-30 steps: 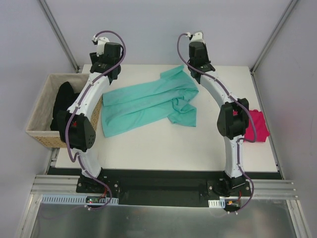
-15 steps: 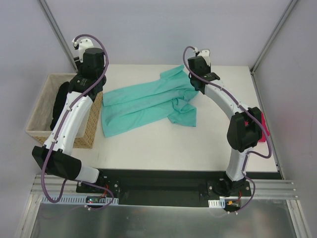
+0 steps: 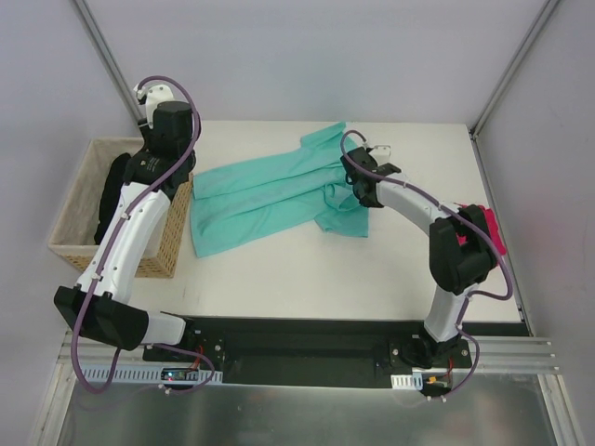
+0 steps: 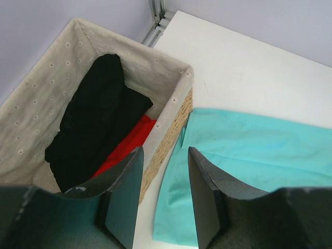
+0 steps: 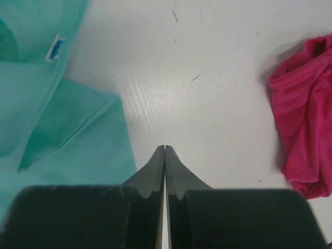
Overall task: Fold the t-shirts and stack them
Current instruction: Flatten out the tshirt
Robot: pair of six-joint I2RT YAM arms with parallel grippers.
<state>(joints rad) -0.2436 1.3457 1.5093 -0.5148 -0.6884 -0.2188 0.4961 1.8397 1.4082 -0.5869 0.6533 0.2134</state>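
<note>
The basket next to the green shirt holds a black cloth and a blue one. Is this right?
Not blue: the basket holds a red cloth beside the black cloth, as the left wrist view shows. The rest is right.

You have a white table [image 3: 325,269] carrying a teal t-shirt [image 3: 260,200], spread and rumpled across its middle, and a magenta t-shirt [image 5: 306,119] bunched near its right edge.

The left arm [image 3: 130,223] reaches along the table's [image 3: 279,269] left edge toward the far-left corner; the left gripper [image 4: 165,155] points mostly sideways, jaws apart, empty. The right arm [image 3: 414,200] bends inward from the right edge; the right gripper [image 5: 164,151] is closed, empty.
</note>
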